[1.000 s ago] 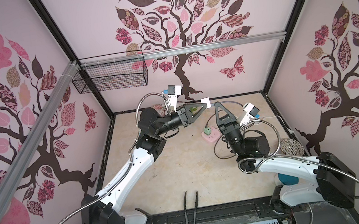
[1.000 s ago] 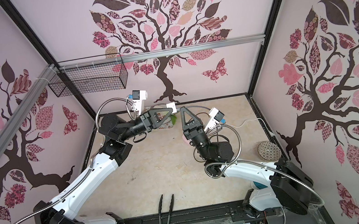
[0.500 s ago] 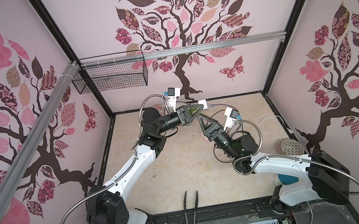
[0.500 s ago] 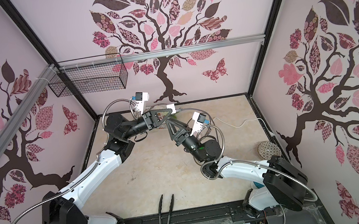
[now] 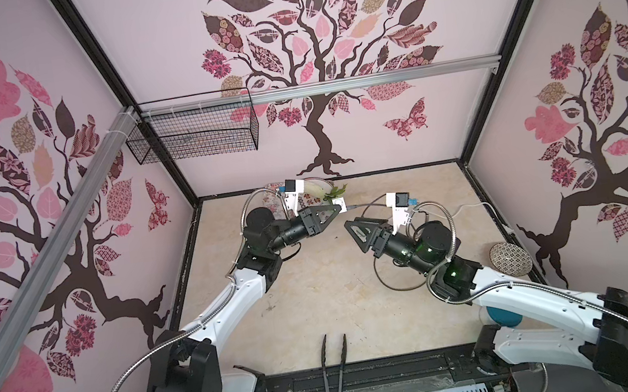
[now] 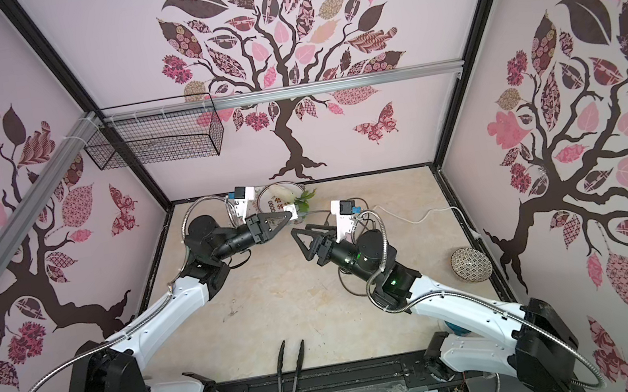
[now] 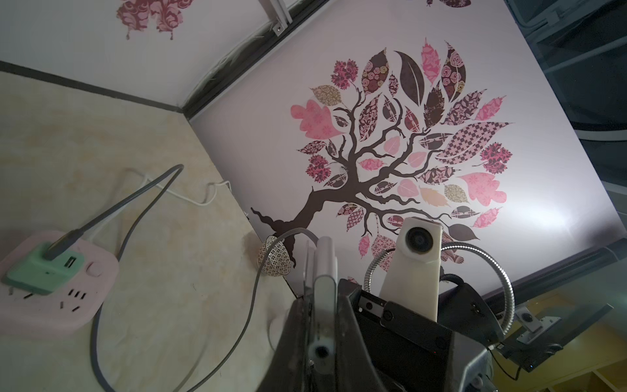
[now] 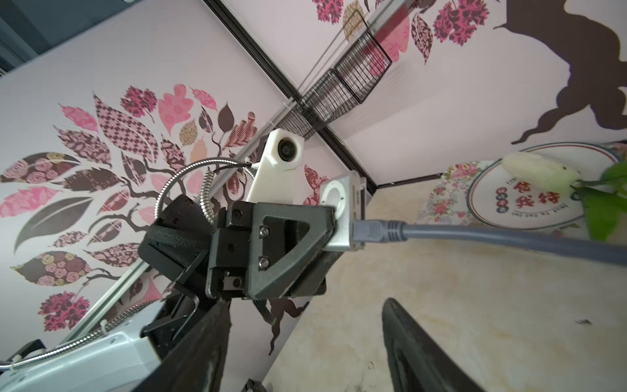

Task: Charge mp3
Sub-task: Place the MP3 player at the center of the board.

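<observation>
The mp3 (image 8: 342,210) is a small silver square with a round ring. My left gripper (image 5: 337,207) is shut on it and holds it in the air over the back middle of the table; it also shows in a top view (image 6: 290,213). In the left wrist view the mp3 (image 7: 324,271) sits edge-on between the jaws. A grey cable (image 8: 475,237) is plugged into its side. The cable (image 7: 135,193) runs down to the green plug (image 7: 44,271) on the pink power strip (image 7: 51,312). My right gripper (image 8: 305,305) is open and empty, just below and to the right of the mp3 (image 5: 340,204).
A patterned plate (image 5: 275,200) with a white flower and green leaves lies at the back. A patterned bowl (image 5: 511,259) stands by the right wall. Black tongs (image 5: 334,369) lie at the front edge. A wire basket (image 5: 195,132) hangs on the back wall.
My right gripper has swung left and down towards the left gripper, and its jaws have gone from shut to open. The left gripper has kept its hold on the mp3.
</observation>
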Tool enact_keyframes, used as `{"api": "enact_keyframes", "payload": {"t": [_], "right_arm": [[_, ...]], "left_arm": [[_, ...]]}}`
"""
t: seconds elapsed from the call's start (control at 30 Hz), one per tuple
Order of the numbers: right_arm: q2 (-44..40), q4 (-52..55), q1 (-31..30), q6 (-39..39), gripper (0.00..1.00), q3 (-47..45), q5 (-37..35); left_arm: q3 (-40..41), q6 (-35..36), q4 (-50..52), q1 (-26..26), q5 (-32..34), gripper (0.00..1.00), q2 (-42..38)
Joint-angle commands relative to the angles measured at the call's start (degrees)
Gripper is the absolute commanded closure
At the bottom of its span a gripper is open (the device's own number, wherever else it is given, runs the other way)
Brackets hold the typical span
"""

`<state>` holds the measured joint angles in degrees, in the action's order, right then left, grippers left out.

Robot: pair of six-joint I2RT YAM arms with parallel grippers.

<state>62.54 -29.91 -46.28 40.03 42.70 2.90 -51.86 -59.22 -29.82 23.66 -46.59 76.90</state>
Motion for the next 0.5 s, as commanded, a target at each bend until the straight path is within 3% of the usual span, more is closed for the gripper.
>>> {"api": "enact_keyframes", "payload": {"t": [0.0,0.2,0.47], "right_arm": [[-3.16,15.49,1.11,-4.06,0.25,3.96,0.45],[-1.66,24.32,7.73,-3.95,0.24,8.56,2.89],[2.23,30.36,10.1,-9.83,0.22,15.32,0.5]], "left_arm": [[4.97,3.16,5.12,-0.3,0.92,1.0,-2.42],[11.67,2.53,4.03,-1.03,1.5,1.0,-2.18],[14.19,3.41,6.01,-1.08,1.38,1.0,-2.11]]}}
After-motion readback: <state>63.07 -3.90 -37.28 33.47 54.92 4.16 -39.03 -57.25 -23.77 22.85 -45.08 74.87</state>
